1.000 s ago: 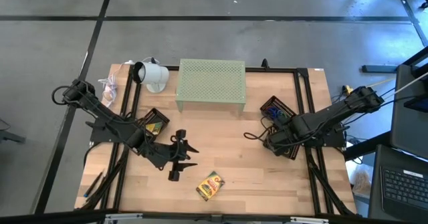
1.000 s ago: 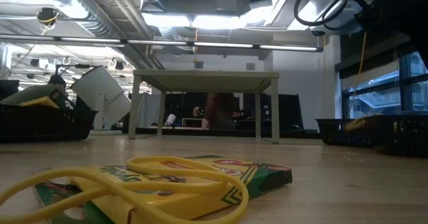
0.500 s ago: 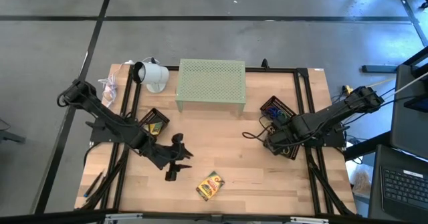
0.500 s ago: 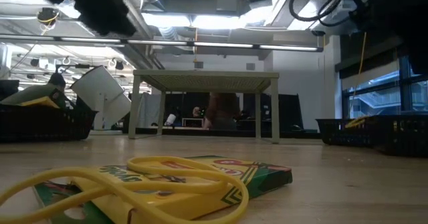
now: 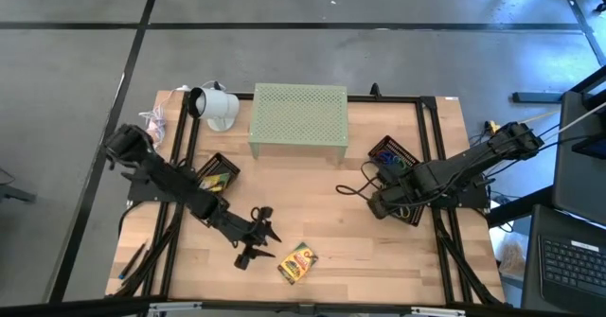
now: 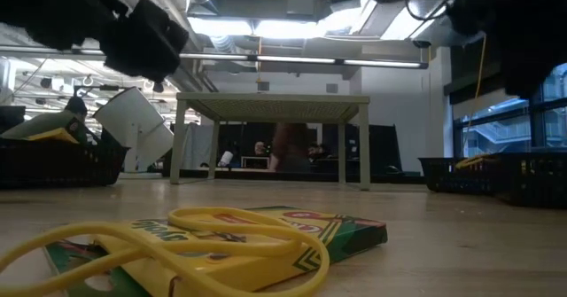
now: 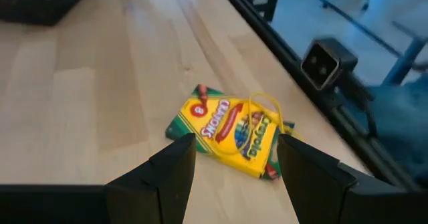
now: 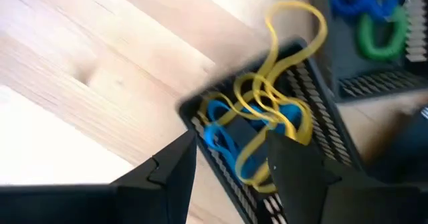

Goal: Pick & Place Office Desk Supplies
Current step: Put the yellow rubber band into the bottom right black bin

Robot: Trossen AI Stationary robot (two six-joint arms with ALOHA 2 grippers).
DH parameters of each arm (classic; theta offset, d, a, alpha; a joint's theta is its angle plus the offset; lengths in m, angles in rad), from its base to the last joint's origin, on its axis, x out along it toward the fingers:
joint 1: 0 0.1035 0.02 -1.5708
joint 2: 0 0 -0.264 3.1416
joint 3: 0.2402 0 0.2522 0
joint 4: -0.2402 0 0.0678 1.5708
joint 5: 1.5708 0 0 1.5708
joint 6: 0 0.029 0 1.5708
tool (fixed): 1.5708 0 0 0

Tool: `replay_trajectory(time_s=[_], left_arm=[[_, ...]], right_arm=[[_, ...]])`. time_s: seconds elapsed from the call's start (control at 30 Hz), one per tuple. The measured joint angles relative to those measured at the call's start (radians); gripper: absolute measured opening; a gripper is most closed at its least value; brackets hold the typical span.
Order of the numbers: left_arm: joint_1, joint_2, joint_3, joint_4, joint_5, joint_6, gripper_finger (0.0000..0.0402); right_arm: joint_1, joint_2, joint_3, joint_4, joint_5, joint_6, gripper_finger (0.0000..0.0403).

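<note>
A yellow-green crayon box (image 5: pixel 297 262) lies flat on the wooden table near its front edge, with a yellow rubber band (image 7: pixel 262 112) resting loose on top of it. My left gripper (image 5: pixel 269 237) hovers just left of the box, open, slanting down toward it; the box (image 7: pixel 227 127) shows beyond the fingers. My right gripper (image 5: pixel 371 202) points down, open, over the corner of a black mesh tray (image 8: pixel 313 80). That tray holds yellow rubber bands (image 8: pixel 271 93) and blue clip rings (image 8: pixel 224 134). I cannot tell whether the right fingers touch them.
A pale green perforated stand (image 5: pixel 298 118) stands at the back centre, a white cup-shaped thing (image 5: pixel 216 106) at the back left. A black tray (image 5: pixel 218 172) sits at the left, and another with blue and green rings (image 8: pixel 374 23) at the right. A small camera (image 7: pixel 324 62) sits at the front edge.
My left gripper has come down and moved toward the table's near edge, closing on the crayon box, and has tipped to a flatter slant; it stays open. My right gripper has tipped a little over its tray. The box and its band have not moved.
</note>
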Motion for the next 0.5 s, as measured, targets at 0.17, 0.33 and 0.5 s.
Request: replay_trajectory(time_s=[0.17, 0.33, 0.5], left_arm=[[0.018, 0.062, 0.0, 0.078, 0.047, 0.107, 0.0206], [0.068, 0.113, 0.0, 0.167, 0.19, 0.142, 0.0205], [0.111, 0.217, 0.023, 0.239, 0.276, 0.148, 0.0203]], right_arm=[[0.0, 0.0, 0.0, 0.079, 0.068, -0.075, 0.0182], [-0.002, 0.0, 0.0, 0.11, 0.076, -0.106, 0.0182], [-0.002, 0.0, 0.0, 0.11, 0.114, -0.109, 0.0182]])
